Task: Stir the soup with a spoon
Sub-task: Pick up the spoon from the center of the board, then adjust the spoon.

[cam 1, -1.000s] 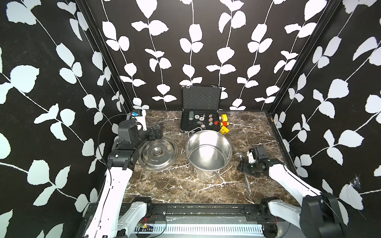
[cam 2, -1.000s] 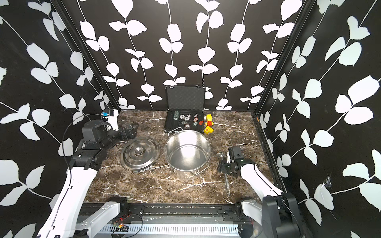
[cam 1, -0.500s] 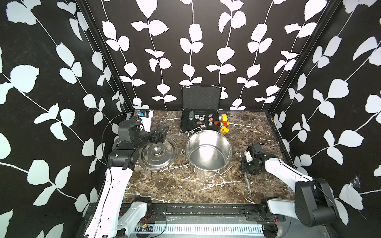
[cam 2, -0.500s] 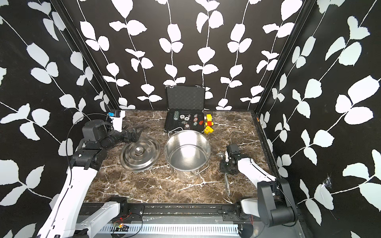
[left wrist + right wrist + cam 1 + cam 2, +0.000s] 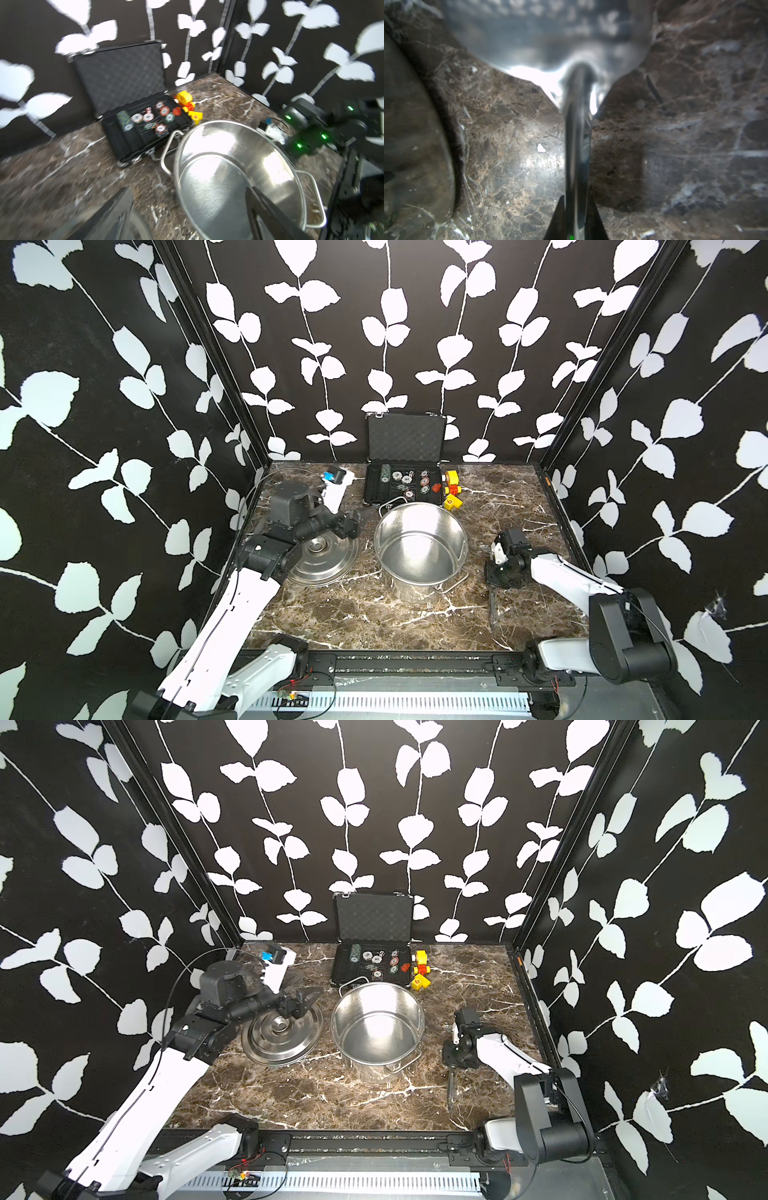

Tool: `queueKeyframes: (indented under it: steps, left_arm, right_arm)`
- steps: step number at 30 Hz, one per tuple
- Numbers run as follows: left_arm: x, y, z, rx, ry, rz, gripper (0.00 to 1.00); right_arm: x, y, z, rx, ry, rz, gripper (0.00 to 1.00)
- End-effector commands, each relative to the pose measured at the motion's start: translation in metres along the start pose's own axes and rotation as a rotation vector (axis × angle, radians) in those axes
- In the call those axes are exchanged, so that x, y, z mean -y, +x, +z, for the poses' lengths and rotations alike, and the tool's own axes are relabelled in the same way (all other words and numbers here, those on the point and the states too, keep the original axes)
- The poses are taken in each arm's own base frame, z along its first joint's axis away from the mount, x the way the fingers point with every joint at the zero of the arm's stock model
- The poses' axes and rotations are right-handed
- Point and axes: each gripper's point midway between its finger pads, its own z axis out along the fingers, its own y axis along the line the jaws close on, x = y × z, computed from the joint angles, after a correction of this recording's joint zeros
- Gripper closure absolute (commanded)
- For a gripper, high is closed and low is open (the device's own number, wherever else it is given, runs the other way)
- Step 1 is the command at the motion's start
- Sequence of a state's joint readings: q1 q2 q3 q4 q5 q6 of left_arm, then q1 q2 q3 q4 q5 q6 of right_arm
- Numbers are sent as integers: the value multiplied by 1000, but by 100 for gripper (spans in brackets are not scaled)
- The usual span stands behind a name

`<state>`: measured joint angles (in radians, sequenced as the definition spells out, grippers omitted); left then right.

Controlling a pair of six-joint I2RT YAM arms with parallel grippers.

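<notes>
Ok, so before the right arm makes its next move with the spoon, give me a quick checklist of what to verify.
1. Jaws of the right gripper closed on the long thin silver metal spoon: ok.
2. Spoon lifted off the brown marble table: not ok, it lies flat.
3. The round steel pot uncovered: ok, the round steel lid lies beside it.
4. The left gripper clear of the pot: ok, open above the lid.
5. Soup in the pot: not ok, only bare steel shows.

The marble table [image 5: 332,614] carries a steel pot [image 5: 415,589], its lid [image 5: 328,562], an open case [image 5: 405,439], yellow toys [image 5: 452,489] and a spoon [image 5: 492,612].
</notes>
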<state>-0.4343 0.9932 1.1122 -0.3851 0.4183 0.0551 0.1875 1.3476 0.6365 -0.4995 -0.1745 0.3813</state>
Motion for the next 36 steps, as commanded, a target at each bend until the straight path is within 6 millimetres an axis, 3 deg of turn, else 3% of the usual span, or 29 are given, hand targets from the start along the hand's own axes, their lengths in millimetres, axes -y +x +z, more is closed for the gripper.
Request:
queueKeyframes:
  steps: [1,6,8,13,19,27,36]
  left_arm:
    - [26,-10,12,39,76,217,15]
    - [74,1,34,10,206,523,17]
    - [103,8,40,17,293,676,17]
    - [148,24,51,56,390,1052,17]
    - [208,44,63,177,453,1578,18]
    - [287,55,83,426,480,1917,38]
    - [312,62,114,466,464,1996,44]
  right_arm:
    - [4,-5,-15,31,37,-16,100]
    - [2,-15,-63,140,62,-38,100]
    - [-7,-22,-89,208,34,-51,100]
    - [-36,-31,-161,328,-77,-98,100]
    - [-88,-27,-214,293,-315,-165,100]
    - [-123,-29,-241,260,-469,-179,100]
    - [-137,-25,-240,244,-494,-193,100]
